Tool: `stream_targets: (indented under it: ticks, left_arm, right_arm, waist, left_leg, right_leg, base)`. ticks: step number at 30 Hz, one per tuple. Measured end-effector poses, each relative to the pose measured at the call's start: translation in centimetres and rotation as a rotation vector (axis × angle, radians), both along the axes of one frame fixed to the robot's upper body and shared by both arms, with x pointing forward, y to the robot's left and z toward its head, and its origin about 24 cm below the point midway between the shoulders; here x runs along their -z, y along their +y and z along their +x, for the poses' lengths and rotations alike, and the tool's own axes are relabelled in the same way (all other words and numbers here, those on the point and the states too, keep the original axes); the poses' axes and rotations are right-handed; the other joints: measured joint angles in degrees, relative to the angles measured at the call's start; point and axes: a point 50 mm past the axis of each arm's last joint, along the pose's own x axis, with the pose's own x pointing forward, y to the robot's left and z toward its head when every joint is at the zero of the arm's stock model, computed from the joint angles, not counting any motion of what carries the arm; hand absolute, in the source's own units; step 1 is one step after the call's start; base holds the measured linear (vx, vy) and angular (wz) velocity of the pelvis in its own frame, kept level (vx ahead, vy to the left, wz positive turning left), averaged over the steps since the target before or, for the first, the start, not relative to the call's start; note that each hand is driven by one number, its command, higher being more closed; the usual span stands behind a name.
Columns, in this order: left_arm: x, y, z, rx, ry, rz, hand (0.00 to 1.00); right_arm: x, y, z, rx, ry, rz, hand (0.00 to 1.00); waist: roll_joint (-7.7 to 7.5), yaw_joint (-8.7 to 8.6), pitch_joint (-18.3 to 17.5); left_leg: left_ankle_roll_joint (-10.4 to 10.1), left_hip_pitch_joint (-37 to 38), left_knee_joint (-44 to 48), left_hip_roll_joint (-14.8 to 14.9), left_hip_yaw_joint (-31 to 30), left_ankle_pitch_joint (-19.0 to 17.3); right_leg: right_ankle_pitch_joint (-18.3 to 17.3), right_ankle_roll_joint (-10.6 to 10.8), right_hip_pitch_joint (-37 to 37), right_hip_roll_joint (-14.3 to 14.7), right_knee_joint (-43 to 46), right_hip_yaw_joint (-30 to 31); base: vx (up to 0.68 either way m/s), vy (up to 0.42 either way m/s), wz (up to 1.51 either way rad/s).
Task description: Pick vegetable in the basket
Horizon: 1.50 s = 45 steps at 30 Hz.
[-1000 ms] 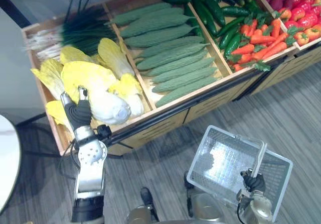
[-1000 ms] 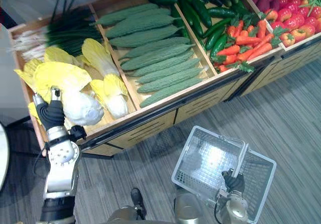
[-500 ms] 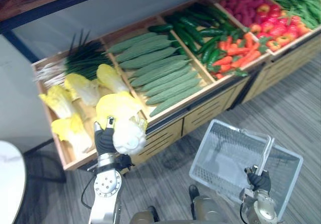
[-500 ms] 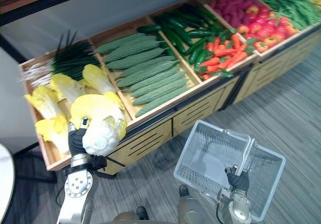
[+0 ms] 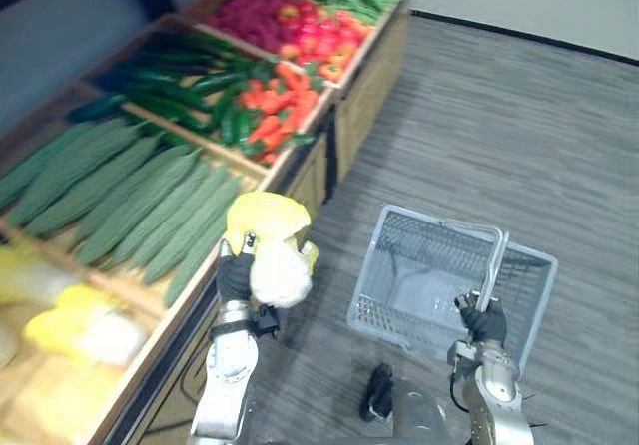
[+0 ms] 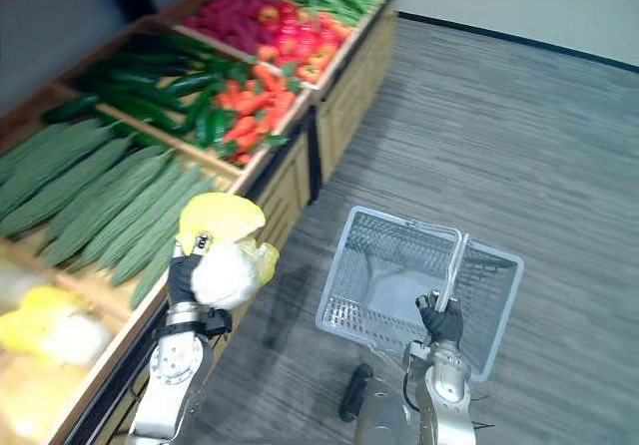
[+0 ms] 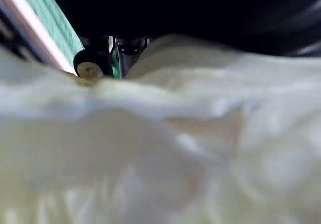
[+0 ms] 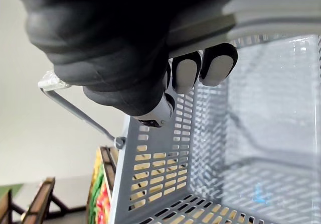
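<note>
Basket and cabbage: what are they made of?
Basket: grey plastic, it looks; stiff walls pierced with rows of small holes. Cabbage: maybe a fake of foam or plastic; its white base looks smooth and matte, but I can't tell for sure.

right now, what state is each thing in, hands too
cabbage: held up in the air, outside the basket
left hand: shut on the cabbage
basket: empty, handle raised
right hand: shut on the handle
</note>
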Motion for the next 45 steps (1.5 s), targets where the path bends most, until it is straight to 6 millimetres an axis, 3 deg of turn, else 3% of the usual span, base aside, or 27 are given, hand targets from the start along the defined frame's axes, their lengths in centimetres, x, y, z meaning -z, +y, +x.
stream_targets:
  ticks: [1, 3, 5, 7, 8, 9, 10, 11, 15, 19, 23, 24, 30, 38, 45]
  left_arm:
    - [0.5, -0.3, -0.1, 0.02, 0.023, 0.001, 1.0]
    - [1.0, -0.5, -0.1, 0.029, 0.043, 0.002, 1.0]
    - [1.2, -0.2, -0.3, 0.017, 0.057, 0.009, 1.0]
    - [1.3, -0.1, -0.3, 0.012, 0.064, 0.013, 1.0]
    - [1.5, 0.0, -0.3, 0.01, 0.075, 0.042, 1.0]
    - [1.6, -0.1, -0.3, 0.011, 0.078, 0.052, 1.0]
    - [2.0, -0.2, 0.0, 0.023, 0.095, 0.078, 1.0]
    - [2.5, -0.1, 0.2, 0.039, 0.122, 0.13, 1.0]
    - [2.8, -0.6, 0.9, 0.096, 0.138, 0.266, 1.0]
    - [3.7, -1.0, 1.6, 0.146, 0.175, 0.435, 1.0]
    - [4.5, -0.8, 1.7, 0.172, 0.209, 0.578, 1.0]
    - [4.8, -0.8, 1.7, 0.18, 0.219, 0.6, 0.0]
    - [6.5, -1.7, 2.3, 0.247, 0.289, 0.731, 0.0]
    - [5.8, -2.4, 3.3, 0.249, 0.262, 0.737, 0.0]
    - [5.8, -2.7, 3.2, 0.252, 0.265, 0.708, 0.0]
  right_arm:
    - [-0.3, 0.2, 0.4, -0.032, -0.012, -0.009, 1.0]
    - [-0.9, 0.4, 1.2, -0.068, -0.035, -0.025, 1.0]
    - [-1.5, 0.7, 2.0, -0.098, -0.063, -0.025, 1.0]
    - [-1.7, 1.1, 2.3, -0.122, -0.072, -0.018, 1.0]
    - [-1.7, 1.3, 2.4, -0.149, -0.075, -0.012, 1.0]
    - [-1.8, 1.3, 2.4, -0.164, -0.076, -0.014, 1.0]
    - [-1.6, 1.6, 2.4, -0.188, -0.067, -0.006, 1.0]
    - [-1.5, 2.3, 2.4, -0.213, -0.07, 0.031, 1.0]
    - [-1.0, 4.8, 2.2, -0.331, -0.059, 0.142, 1.0]
    - [-0.7, 7.7, 1.5, -0.462, -0.049, 0.262, 1.0]
    - [-0.8, 8.9, 1.2, -0.503, -0.05, 0.319, 1.0]
    - [-0.7, 8.9, 1.2, -0.504, -0.05, 0.328, 1.0]
    - [-0.8, 11.0, 0.6, -0.571, -0.042, 0.432, 1.0]
    - [-1.5, 12.8, -0.1, -0.682, -0.054, 0.554, 1.0]
    - [-0.8, 13.0, -0.9, -0.719, -0.013, 0.584, 1.0]
  waist:
    - [0.05, 0.04, 0.0]
    - [0.01, 0.27, 0.0]
    - [-0.08, 1.92, 0.0]
    - [-0.04, 2.23, 0.0]
    - [0.7, 2.65, -0.3]
    - [1.73, 2.77, -0.5]
    - [2.06, 2.37, -0.8]
    - [0.97, 1.18, -1.2]
    - [0.31, 0.89, -1.4]
    - [0.2, 0.3, -1.5]
    - [-0.13, -0.65, -1.7]
    - [-0.28, -0.67, -1.8]
    - [-2.32, -1.8, -3.1]
    - [-2.47, -1.81, -3.3]
    - [-2.62, -1.83, -3.5]
  left_leg:
    - [-2.2, -3.7, 4.5, -1.5, -6.5, -2.3]
    - [-2.7, -9.2, 5.3, -5.8, -14.1, -5.0]
    - [-4.1, -13.3, -0.7, -11.1, -21.9, -6.9]
    - [-4.6, -15.1, -7.1, -14.2, -26.6, -6.6]
    - [-7.9, -14.6, -17.6, -15.6, -30.3, -2.6]
    - [-8.2, -14.3, -22.0, -15.1, -31.2, 2.9]
    - [-8.1, -13.0, -23.7, -14.7, -31.3, 1.7]
    - [-7.5, -11.7, -26.2, -15.9, -30.2, 2.2]
    - [-5.6, -8.1, -32.2, -18.9, -26.5, 3.6]
    - [-6.0, -5.8, -35.0, -19.0, -25.7, 3.9]
    - [-6.4, -4.7, -36.9, -18.6, -25.4, 4.4]
    - [-6.5, -4.6, -37.0, -18.6, -25.3, 4.4]
    - [-6.6, -4.1, -38.6, -18.6, -25.2, 5.1]
    - [-6.5, -4.2, -38.7, -18.7, -25.7, 5.2]
    - [-6.4, -4.3, -38.9, -18.7, -26.0, 5.6]
  right_leg:
    - [0.2, -0.3, 2.1, 0.9, -2.2, 2.3]
    - [0.3, -0.2, 4.1, 1.0, -4.1, 5.8]
    - [1.5, 1.6, 7.0, 0.7, -6.1, 10.8]
    - [2.0, 2.5, 8.6, 0.2, -7.4, 13.1]
    - [2.4, 3.7, 9.5, 0.6, -8.1, 15.1]
    - [2.2, 4.7, 9.9, 1.6, -8.6, 16.0]
    - [2.2, 6.1, 10.9, 2.3, -9.7, 17.9]
    - [2.7, 6.6, 10.9, 1.0, -10.4, 18.8]
    - [4.0, 8.7, 12.1, -1.8, -14.3, 22.4]
    - [4.2, 8.7, 13.1, -2.0, -15.7, 23.5]
    - [4.3, 8.6, 13.2, -1.6, -16.0, 24.0]
    - [4.3, 8.6, 13.2, -1.5, -16.0, 24.1]
    - [4.5, 8.3, 13.4, -1.5, -16.9, 24.2]
    - [4.5, 8.3, 13.5, -1.5, -16.9, 24.0]
    - [4.5, 8.3, 13.5, -1.5, -16.9, 23.7]
  base:
    - [0.27, -0.004, -0.99]
    - [0.29, 0.049, -1.0]
    - [0.3, 0.108, -1.03]
    - [0.28, 0.182, -0.91]
    - [0.27, 0.237, -1.04]
    - [0.27, 0.257, -1.05]
    - [0.21, 0.219, -0.55]
    - [0.19, 0.212, -0.42]
    - [0.12, 0.166, -0.3]
    - [0.06, 0.034, -0.14]
    - [0.02, -0.016, -0.08]
    - [0.01, -0.019, -0.1]
    - [0.0, -0.003, -0.01]
    - [0.0, 0.004, 0.02]
    - [-0.01, 0.002, 0.02]
